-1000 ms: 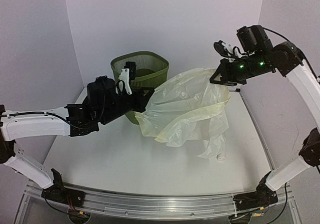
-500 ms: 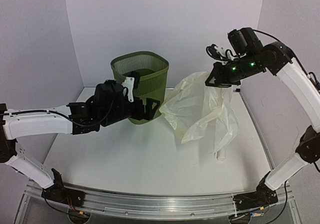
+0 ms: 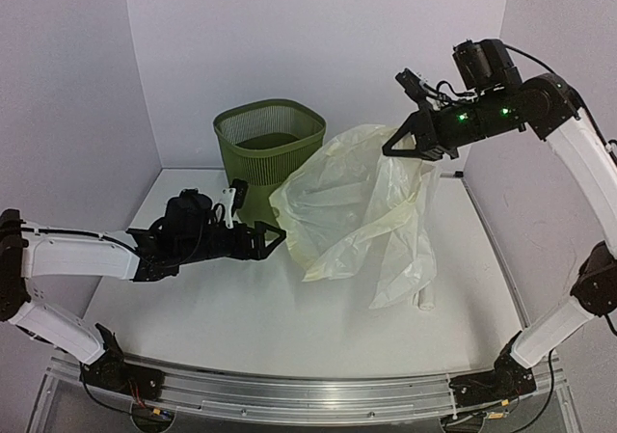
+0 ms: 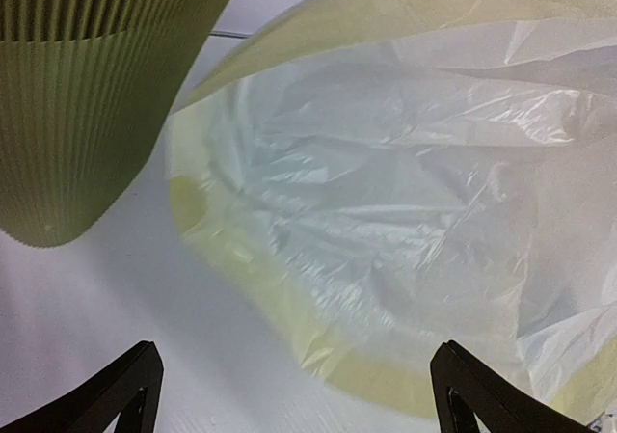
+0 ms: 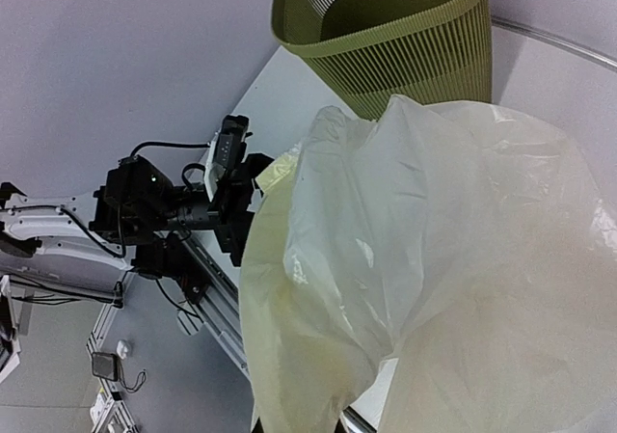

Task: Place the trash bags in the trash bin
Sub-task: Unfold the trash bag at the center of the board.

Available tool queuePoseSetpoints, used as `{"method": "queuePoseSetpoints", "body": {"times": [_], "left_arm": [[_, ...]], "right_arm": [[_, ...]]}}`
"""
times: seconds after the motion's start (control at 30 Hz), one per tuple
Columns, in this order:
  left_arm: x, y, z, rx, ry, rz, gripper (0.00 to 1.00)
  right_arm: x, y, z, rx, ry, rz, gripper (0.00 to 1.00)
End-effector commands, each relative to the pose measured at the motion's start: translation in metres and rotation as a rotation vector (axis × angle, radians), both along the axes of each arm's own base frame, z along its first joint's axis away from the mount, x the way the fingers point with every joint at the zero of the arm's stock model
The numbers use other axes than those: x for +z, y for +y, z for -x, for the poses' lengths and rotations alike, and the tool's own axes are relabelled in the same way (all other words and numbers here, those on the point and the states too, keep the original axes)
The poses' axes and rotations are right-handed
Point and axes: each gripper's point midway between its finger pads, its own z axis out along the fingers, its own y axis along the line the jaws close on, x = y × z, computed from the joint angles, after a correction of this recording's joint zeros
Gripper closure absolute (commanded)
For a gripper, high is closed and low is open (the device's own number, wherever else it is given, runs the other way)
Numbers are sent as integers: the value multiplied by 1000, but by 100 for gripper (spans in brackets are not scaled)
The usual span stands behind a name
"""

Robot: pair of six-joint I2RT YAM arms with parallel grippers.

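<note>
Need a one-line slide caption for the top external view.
Right gripper holds the trash bag up beside the green bin; left gripper open, low, facing the bag.

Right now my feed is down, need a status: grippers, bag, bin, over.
Left gripper open, empty, low before the trash bin. Right gripper shut on the trash bag, held up right of bin, not in. Bin upright, mouth uncovered.

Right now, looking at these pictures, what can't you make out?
Right wrist view: the trash bag covers the right fingers, so their grip is unseen.
Top view: the trash bin hides its floor behind its near wall.
Left wrist view: the bin's rim is cut off by the top edge.
Top view: a small white thing below the bag is too small to name.
</note>
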Motion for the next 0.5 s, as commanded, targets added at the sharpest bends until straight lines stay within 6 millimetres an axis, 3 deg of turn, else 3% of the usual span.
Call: {"method": "queuePoseSetpoints", "body": {"times": [0.0, 0.1, 0.17, 0.2, 0.23, 0.27, 0.3, 0.47], "left_arm": [[56, -22, 15, -137, -66, 238, 0], [49, -27, 9, -141, -42, 247, 0], [56, -31, 13, -178, -49, 285, 4], [62, -33, 16, -204, -64, 303, 24], [69, -34, 18, -221, -78, 321, 65], [76, -34, 20, -228, -89, 337, 90], [83, -33, 21, -228, -105, 348, 99], [121, -19, 20, -178, -206, 345, 100]], "right_arm": [[37, 1, 22, 59, -30, -118, 100], [47, 5, 29, 95, -24, -166, 100], [51, 6, 30, 96, -27, -179, 100], [50, 5, 28, 89, -30, -175, 100], [48, 4, 26, 77, -33, -166, 100], [45, 4, 24, 69, -34, -155, 100], [41, 4, 21, 62, -36, -143, 100], [27, -2, 9, 8, -58, -84, 100]]}}
